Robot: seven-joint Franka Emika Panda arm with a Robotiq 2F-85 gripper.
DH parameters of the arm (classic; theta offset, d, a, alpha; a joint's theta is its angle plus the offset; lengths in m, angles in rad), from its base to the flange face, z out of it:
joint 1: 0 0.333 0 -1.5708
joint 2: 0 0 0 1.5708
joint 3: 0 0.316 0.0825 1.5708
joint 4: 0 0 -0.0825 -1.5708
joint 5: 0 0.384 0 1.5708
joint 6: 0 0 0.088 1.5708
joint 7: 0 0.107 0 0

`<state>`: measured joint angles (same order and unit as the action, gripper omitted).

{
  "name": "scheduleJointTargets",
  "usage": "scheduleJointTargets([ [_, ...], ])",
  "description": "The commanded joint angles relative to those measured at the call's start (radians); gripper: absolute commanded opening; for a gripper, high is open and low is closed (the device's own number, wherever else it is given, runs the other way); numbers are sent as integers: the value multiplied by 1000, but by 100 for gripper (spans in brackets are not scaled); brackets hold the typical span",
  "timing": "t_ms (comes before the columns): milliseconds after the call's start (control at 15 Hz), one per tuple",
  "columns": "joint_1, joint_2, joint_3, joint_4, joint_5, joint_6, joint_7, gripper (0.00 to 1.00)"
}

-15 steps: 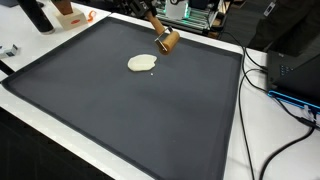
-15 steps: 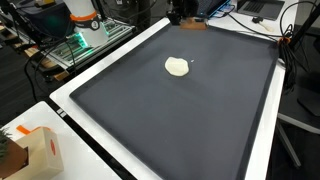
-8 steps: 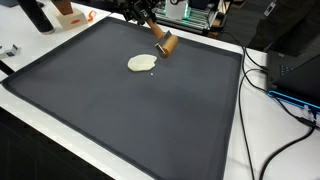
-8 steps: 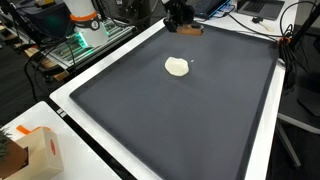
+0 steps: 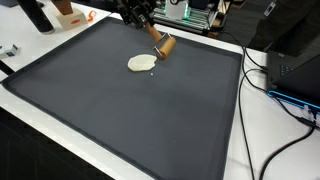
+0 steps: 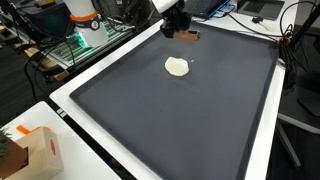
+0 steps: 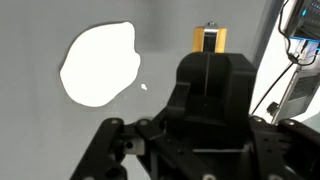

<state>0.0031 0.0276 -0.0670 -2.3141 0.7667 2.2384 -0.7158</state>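
One white patch (image 5: 141, 64) lies on the dark mat (image 5: 150, 125), in the far half, about mid-width. Its outline looks whole and unbroken. A single white speck (image 7: 144, 86) sits just beside it in the wrist view.

Claw (image 5: 143, 18) hangs over the far edge of the mat. A wooden tool (image 5: 165, 45) slants down from it in an exterior view, so I judge the claw closed on the tool's thin handle. The wrist view hides the fingertips behind the claw body and shows only the tool's yellow-brown head beyond it.

Tool head: near the patch, on its far right, apart from it. Cannot tell whether the head rests on the mat or hangs just above it.

Status, as judged:
- done: tool is in hand and brought close to the patch.
- left: no contact with the patch yet, and no smear or track shows on the mat around it.

Cables (image 5: 275, 95) lie off the mat at right, well apart.
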Motion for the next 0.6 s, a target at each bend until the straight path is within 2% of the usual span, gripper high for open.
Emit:
scheduleJointTargets([
  [0, -20, -6, 13, -15, 5, 11, -12, 23],
  [267, -23, -2, 14, -15, 3, 15, -7, 23],
  [533, -20, 4, 17, -17, -9, 46, 59, 23],
])
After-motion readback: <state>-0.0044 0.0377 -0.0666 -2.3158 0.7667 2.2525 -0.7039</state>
